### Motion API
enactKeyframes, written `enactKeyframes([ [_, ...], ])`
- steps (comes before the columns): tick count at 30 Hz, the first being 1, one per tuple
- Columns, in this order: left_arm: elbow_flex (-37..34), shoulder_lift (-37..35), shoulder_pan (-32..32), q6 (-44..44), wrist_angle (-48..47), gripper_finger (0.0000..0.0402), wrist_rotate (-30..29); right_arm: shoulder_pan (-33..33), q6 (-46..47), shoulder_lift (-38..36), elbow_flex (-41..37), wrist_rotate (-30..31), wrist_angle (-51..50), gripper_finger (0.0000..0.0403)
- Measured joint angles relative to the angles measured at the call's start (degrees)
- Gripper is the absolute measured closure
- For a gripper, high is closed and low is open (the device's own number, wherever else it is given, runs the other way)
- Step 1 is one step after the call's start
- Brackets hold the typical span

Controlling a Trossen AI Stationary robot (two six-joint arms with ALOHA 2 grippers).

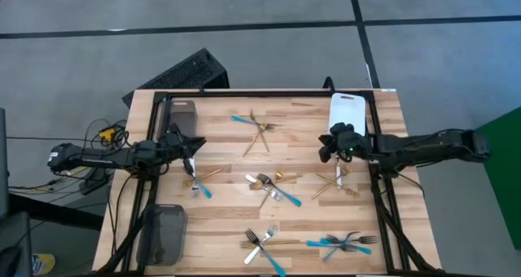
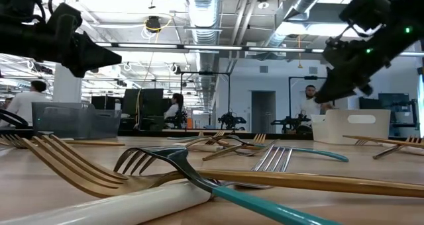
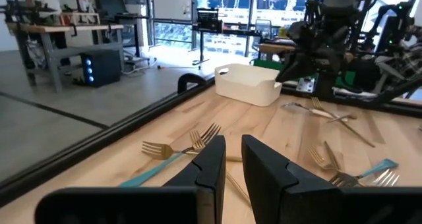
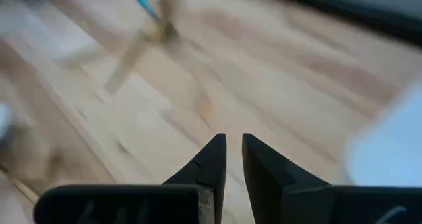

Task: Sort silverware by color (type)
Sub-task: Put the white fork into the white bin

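Silverware lies in loose clusters on the wooden table: gold and turquoise-handled forks at the far middle (image 1: 259, 129), a small group at the left (image 1: 198, 179), a mixed pile in the centre (image 1: 273, 187), gold forks at the right (image 1: 340, 182), and two groups by the near edge (image 1: 264, 244) (image 1: 346, 243). My left gripper (image 1: 195, 151) (image 3: 232, 145) hovers shut above the left group, with nothing between its fingers. My right gripper (image 1: 326, 151) (image 4: 233, 141) hangs shut above bare wood left of the white tray, also empty. In the low view both grippers (image 2: 99, 53) (image 2: 328, 92) are well above the tabletop.
A grey tray (image 1: 183, 114) stands at the far left corner, a darker tray (image 1: 167, 232) at the near left, and a white tray (image 1: 346, 110) at the far right. A black frame (image 1: 269, 94) runs along the table's far edge. People sit in the room beyond.
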Motion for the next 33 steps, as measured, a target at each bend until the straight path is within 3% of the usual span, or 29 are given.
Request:
enactKeyframes([
  [4, 0.0, 0.0, 0.0, -0.6, -0.2, 0.0359, -0.3, 2.2, 7.3, 1.7, 7.6, -2.9, -17.4, 0.0325],
  [7, 0.0, 0.0, 0.0, -0.6, -1.9, 0.0359, -0.3, 6.3, 13.9, 2.7, 10.5, -2.8, -23.6, 0.0325],
  [15, -0.1, 0.3, -0.3, -4.5, -6.3, 0.0358, -6.0, 15.3, 26.8, 8.3, 10.8, 2.7, -27.4, 0.0325],
  [22, -0.1, 0.4, -3.7, -10.0, -6.3, 0.0358, -4.2, 21.0, 32.1, 15.7, 10.8, 1.5, -28.8, 0.0325],
  [27, -0.1, 1.0, -7.4, -11.7, -6.4, 0.0358, -3.6, 22.5, 38.2, 21.7, 10.8, 0.8, -28.5, 0.0325],
  [33, -0.1, 1.9, -10.7, -10.0, -6.2, 0.0359, -9.4, 22.8, 40.8, 27.0, 10.9, 0.0, -30.8, 0.0325],
])
